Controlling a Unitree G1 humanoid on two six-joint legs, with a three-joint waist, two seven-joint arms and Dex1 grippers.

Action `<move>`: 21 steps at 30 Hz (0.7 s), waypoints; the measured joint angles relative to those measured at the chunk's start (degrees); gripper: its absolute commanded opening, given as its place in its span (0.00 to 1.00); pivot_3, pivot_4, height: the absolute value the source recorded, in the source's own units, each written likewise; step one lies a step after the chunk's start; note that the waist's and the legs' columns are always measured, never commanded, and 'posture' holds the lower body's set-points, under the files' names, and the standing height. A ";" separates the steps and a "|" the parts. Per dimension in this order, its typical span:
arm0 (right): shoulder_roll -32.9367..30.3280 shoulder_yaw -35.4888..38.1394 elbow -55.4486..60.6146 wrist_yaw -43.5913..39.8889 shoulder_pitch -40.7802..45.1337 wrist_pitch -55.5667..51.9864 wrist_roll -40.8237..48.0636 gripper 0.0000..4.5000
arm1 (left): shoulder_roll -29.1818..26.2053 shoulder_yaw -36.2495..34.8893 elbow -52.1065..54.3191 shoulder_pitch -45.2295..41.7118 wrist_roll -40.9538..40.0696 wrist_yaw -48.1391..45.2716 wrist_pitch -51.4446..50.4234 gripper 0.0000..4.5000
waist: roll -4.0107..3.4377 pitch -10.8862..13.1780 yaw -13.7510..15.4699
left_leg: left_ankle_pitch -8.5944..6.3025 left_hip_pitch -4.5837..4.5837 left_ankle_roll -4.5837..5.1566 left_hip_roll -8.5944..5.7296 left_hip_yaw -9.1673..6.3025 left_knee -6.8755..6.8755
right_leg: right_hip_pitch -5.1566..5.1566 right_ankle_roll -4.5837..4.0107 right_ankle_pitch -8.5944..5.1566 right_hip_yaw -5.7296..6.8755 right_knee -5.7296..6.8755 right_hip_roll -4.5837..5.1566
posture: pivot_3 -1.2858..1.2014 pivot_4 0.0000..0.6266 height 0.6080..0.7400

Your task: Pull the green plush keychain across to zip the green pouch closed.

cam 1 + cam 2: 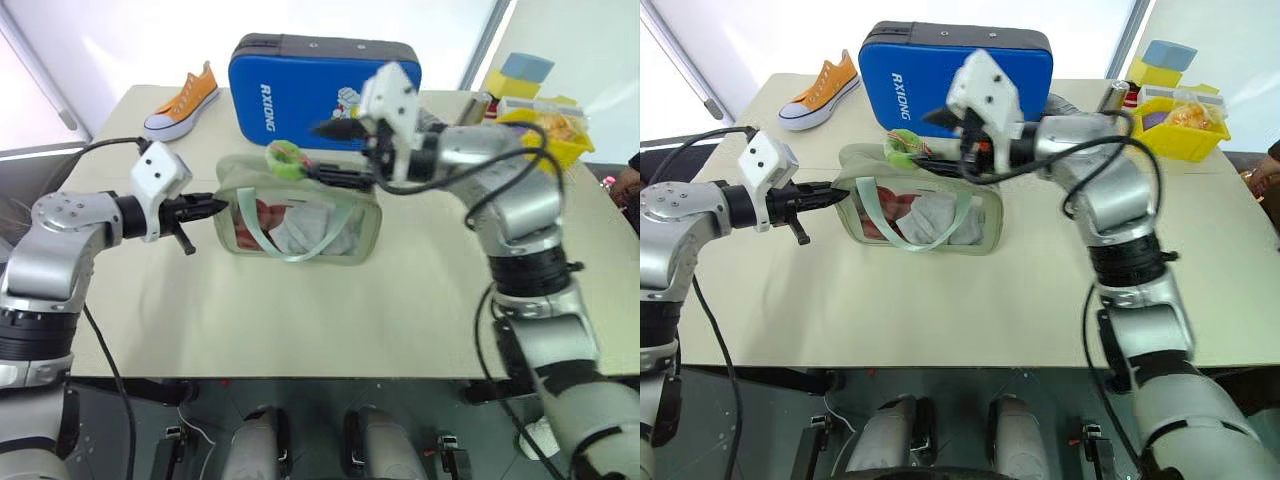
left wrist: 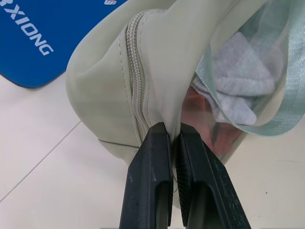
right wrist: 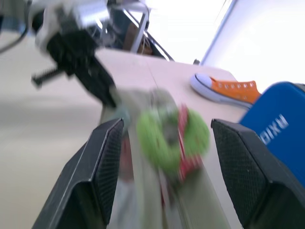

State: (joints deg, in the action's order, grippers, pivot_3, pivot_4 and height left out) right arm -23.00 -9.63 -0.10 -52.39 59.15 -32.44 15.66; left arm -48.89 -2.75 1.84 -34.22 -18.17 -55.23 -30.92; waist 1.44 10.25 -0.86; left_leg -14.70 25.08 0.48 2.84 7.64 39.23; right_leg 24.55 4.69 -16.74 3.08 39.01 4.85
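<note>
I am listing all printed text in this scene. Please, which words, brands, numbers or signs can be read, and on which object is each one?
"RXIONG": white capital letters on the blue padded case, near its left end; partly seen again in both wrist views.
Small picture on the same case, right of the word: too small to read.
Nothing readable on the green pouch or the orange sneaker.

I see the pouch (image 1: 297, 222) in the middle of the table (image 1: 300, 320), with the keychain (image 1: 287, 158) on its top. Behind it stands the case (image 1: 300, 85), to the left of that the shoe (image 1: 182, 100), and the bin (image 1: 1185, 120) far right.
</note>
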 measured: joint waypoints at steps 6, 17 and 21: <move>3.20 -2.98 -5.87 2.00 0.00 2.32 -2.57 0.62 | -0.04 0.12 0.22 0.00 0.18 -0.12 0.02 0.00 | 0.01 0.00 0.07 | -0.01 0.08 0.02 -0.08 0.00 0.02 | 0.02 0.00 0.00 0.02 -0.01 0.08 | 0.52 0.24 1.00; 3.01 -3.19 -9.04 0.55 0.00 4.12 -4.17 0.01 | -0.13 0.10 1.71 0.50 0.15 0.46 -0.10 0.00 | 0.00 0.00 -0.03 | -0.01 0.08 0.02 -0.06 -0.01 0.01 | 0.05 0.00 0.00 0.02 0.00 0.07 | 0.52 0.24 1.00; 0.73 -2.21 -9.01 0.48 0.01 3.87 -4.14 0.01 | -0.13 0.09 1.76 0.51 0.08 0.67 -0.12 0.00 | 0.00 0.00 0.04 | -0.01 0.09 0.02 -0.07 -0.01 0.01 | 0.05 0.00 0.00 0.02 -0.01 0.08 | 0.52 0.24 1.00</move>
State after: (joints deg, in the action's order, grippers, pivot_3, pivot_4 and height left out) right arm -22.27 -11.84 -9.11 -51.91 59.16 -28.57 11.53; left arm -49.01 -2.66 3.60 -33.71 -18.09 -54.56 -31.04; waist 1.44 10.25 -0.82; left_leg -14.71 25.17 0.49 2.77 7.63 39.24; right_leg 24.60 4.69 -16.74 3.10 39.00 4.92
